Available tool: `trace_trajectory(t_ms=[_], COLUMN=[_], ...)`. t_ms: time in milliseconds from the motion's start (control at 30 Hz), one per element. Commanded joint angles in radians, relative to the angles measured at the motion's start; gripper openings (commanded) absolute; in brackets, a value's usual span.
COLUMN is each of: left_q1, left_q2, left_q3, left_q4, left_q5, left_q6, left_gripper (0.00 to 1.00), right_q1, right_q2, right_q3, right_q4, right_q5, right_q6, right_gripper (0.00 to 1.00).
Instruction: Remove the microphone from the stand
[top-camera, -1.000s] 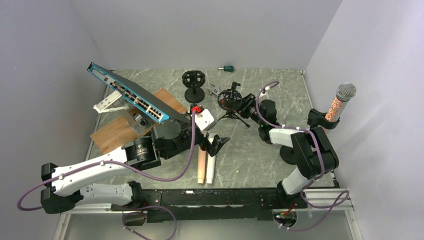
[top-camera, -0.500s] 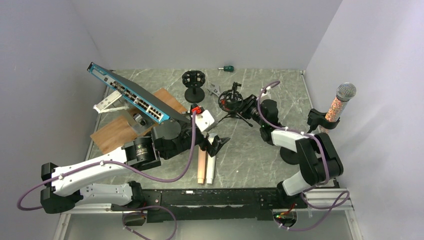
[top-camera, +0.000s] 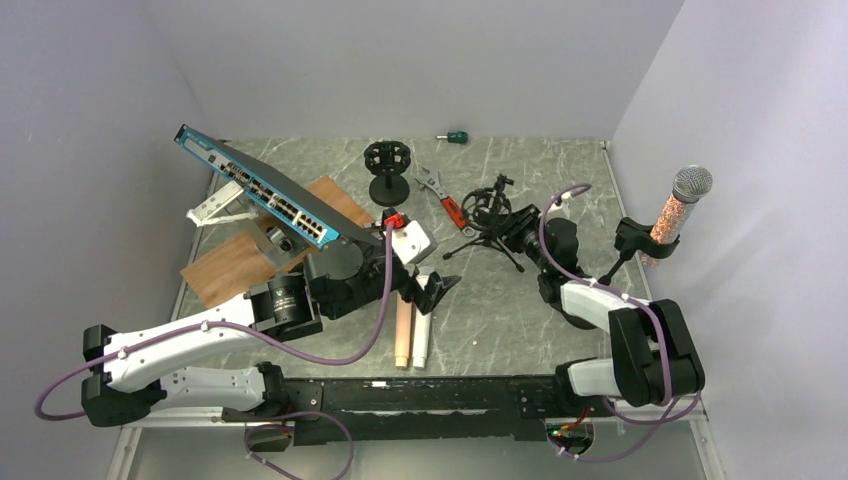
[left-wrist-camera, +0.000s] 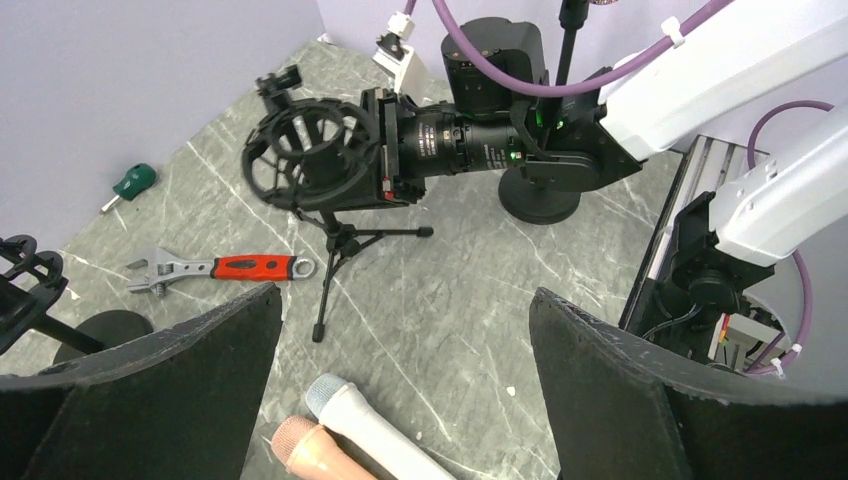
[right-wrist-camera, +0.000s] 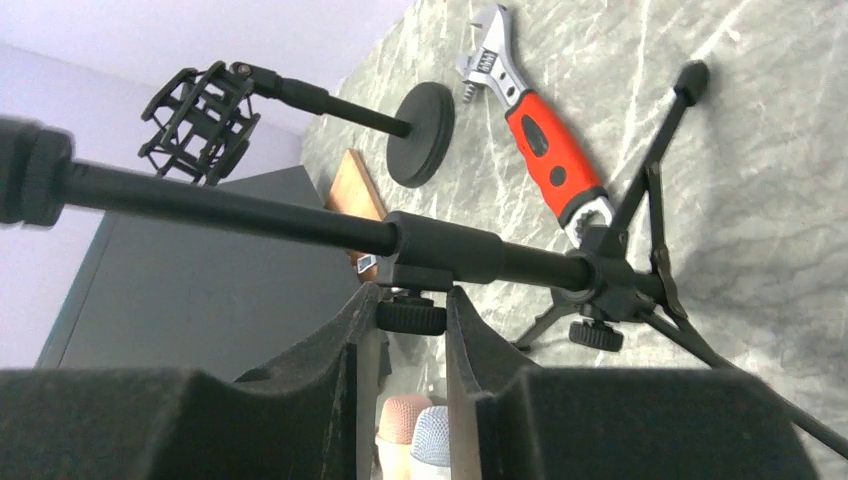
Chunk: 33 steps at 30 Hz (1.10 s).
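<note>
A glittery orange microphone with a silver head (top-camera: 680, 205) stands upright in the clip of a black stand (top-camera: 632, 238) at the far right. My right gripper (top-camera: 516, 230) is shut on the knob (right-wrist-camera: 411, 317) of a small black tripod stand (top-camera: 487, 222) that carries an empty shock mount (left-wrist-camera: 310, 150) and stands upright. My left gripper (top-camera: 437, 288) is open and empty, high over the table. A peach microphone (top-camera: 403, 332) and a white one (top-camera: 421, 334) lie side by side beneath it; both also show in the left wrist view, white (left-wrist-camera: 365, 422) and peach (left-wrist-camera: 305, 450).
A red-handled wrench (top-camera: 447, 199) lies left of the tripod. A second shock-mount stand (top-camera: 388, 166) stands at the back. A blue network switch (top-camera: 258, 190) leans over wooden boards (top-camera: 230, 262) on the left. A green screwdriver (top-camera: 455, 136) lies by the back wall.
My right gripper has pulled the tripod stand to the right and toward me, and the stand is still upright. The wrench is now uncovered. The left arm has not moved.
</note>
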Motion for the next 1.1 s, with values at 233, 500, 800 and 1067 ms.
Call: trace_trajectory(t_ms=[233,500,800,1067], left_q1=[-0.012,-0.013,-0.013,-0.013], left_q2=[-0.003,0.007,0.026,0.017], left_q3=[0.008,0.007,0.004,0.005], left_q4=[0.032,0.032,0.035,0.034], left_q5=[-0.008,-0.005,-0.012,-0.01], left_q6=[0.001,-0.002,0.001,0.001], left_gripper=[0.96,0.96,0.96,0.96], right_q1=[0.07,0.229,0.218,0.208], right_q2=[-0.052,-0.077,-0.154,-0.318], right_q3=[0.078,0.192,0.152,0.171], right_q4=[-0.391,-0.612,-0.526,-0.779], right_q5=[0.319,0.667,0.499,0.499], right_q6=[-0.242,-0.423,-0.396,-0.332], right_gripper=[0.0,0.0,0.37,0.67])
